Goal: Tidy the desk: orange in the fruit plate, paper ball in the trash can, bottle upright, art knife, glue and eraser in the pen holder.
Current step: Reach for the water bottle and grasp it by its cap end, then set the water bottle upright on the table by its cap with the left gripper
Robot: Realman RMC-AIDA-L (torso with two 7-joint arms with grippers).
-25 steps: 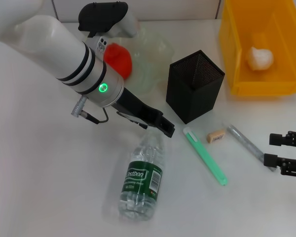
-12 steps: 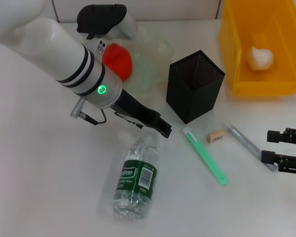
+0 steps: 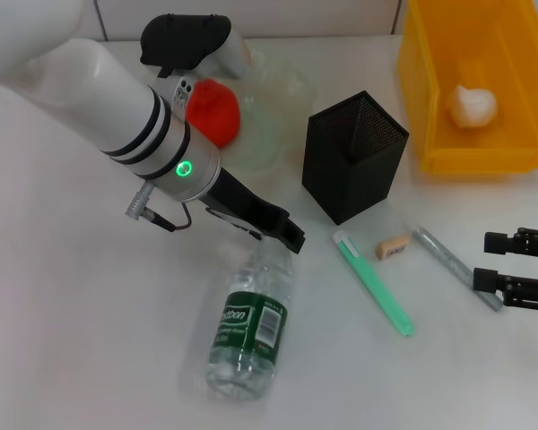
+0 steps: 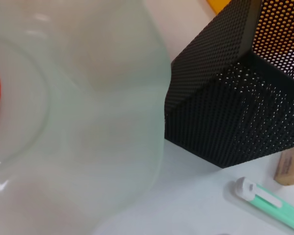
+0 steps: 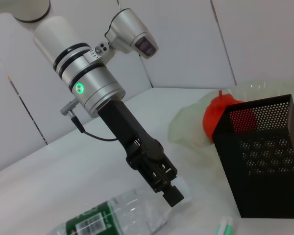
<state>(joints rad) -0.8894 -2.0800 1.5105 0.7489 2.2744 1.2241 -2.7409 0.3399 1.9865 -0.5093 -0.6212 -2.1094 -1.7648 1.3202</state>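
Note:
The bottle (image 3: 251, 324) lies on its side on the white desk, neck toward the back. My left gripper (image 3: 285, 236) is down at the neck and closing on it; the right wrist view shows that gripper (image 5: 170, 192) at the bottle (image 5: 108, 220). The orange (image 3: 213, 109) sits in the fruit plate (image 3: 273, 107). The paper ball (image 3: 472, 105) lies in the trash can (image 3: 448, 157). The green art knife (image 3: 373, 282), the eraser (image 3: 393, 248) and the glue (image 3: 444, 260) lie in front of the pen holder (image 3: 354, 157). My right gripper (image 3: 500, 262) is open, just right of the glue.
The left wrist view shows the fruit plate (image 4: 112, 122), the pen holder (image 4: 235, 112), the eraser (image 4: 291, 166) and the art knife (image 4: 269, 200). My left arm (image 3: 134, 116) reaches across the desk's back left.
My left gripper has shifted a little left and the bottle has rolled and swung with it, its base moving left. The right gripper has edged up toward the glue.

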